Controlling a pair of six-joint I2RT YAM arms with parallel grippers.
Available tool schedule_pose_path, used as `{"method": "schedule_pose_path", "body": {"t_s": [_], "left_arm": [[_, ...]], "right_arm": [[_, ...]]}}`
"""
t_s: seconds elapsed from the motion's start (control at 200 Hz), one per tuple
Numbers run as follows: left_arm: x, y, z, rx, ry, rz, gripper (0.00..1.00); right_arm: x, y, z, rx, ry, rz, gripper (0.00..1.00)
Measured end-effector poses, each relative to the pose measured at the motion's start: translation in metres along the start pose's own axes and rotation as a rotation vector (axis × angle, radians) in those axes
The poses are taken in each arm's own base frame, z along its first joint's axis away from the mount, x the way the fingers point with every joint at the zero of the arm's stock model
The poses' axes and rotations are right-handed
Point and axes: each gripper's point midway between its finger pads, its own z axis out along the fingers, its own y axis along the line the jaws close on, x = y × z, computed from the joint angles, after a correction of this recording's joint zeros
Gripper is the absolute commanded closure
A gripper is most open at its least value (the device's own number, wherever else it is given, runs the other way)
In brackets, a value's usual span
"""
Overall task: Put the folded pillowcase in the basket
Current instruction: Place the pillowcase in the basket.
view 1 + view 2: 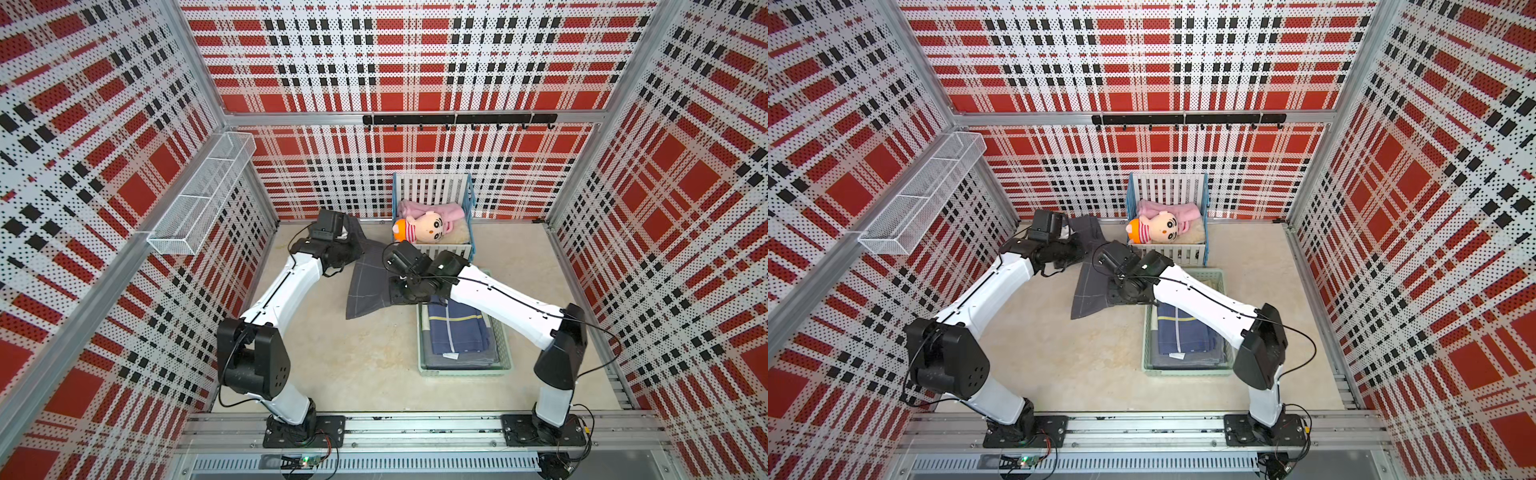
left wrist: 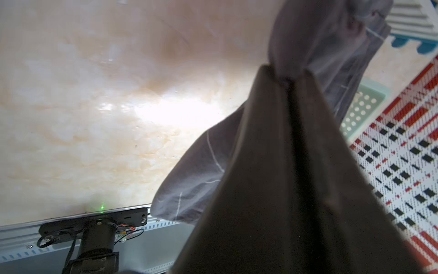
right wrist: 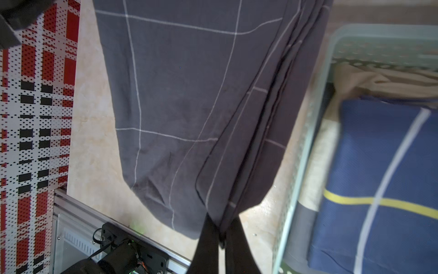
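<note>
grip: left gripper and right gripper both clamped shut on pillowcase | place: hung over table middle, beside basket | risk: sagging folds could snag basket rim, unfolding it

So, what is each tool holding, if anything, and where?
Both hold the grey pillowcase: left tool pinches its bunched far end, right tool its layered edge nearest the basket.

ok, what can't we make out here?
Left wrist view: left gripper fingers, a dark blur up close.
Both top views: fingertips of both it and the right gripper, under their wrists.
Both top views: basket far half, partly under the right arm; anything beneath the blue cloth.
Both top views: pillowcase corner at the right wrist, covered by it.
</note>
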Motion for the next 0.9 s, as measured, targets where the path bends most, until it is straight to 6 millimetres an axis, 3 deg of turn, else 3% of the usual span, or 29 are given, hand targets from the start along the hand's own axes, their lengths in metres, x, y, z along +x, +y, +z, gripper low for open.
{"method": "schedule_pose_path", "body": {"t_s": [0.065,0.205,0.281,0.341,0.451,0.581,0.741,0.902], "left_arm": [[0.017,-0.042,-0.004,0.069,0.025,0.036,1.00],[0.052,-0.113,-0.007,0.183,0.080,0.094,1.00],[0.070,-0.141,-0.002,0.221,0.110,0.115,1.00],[0.086,-0.152,0.006,0.228,0.139,0.123,1.00],[0.111,-0.154,0.025,0.203,0.192,0.124,1.00],[0.130,-0.143,0.042,0.154,0.231,0.109,1.00],[0.151,-0.126,0.057,0.104,0.260,0.105,1.00],[0.173,-0.104,0.081,0.057,0.267,0.104,1.00]], "right_arm": [[0.009,-0.021,-0.014,0.035,-0.003,0.031,1.00],[0.032,-0.065,-0.039,0.087,-0.011,0.108,1.00],[0.045,-0.091,-0.052,0.115,-0.015,0.157,1.00],[0.057,-0.113,-0.062,0.133,-0.019,0.203,1.00],[0.077,-0.145,-0.071,0.161,-0.022,0.272,1.00],[0.100,-0.177,-0.074,0.200,-0.014,0.341,1.00],[0.119,-0.201,-0.064,0.246,0.011,0.397,1.00],[0.125,-0.219,-0.053,0.287,0.021,0.446,1.00]]}}
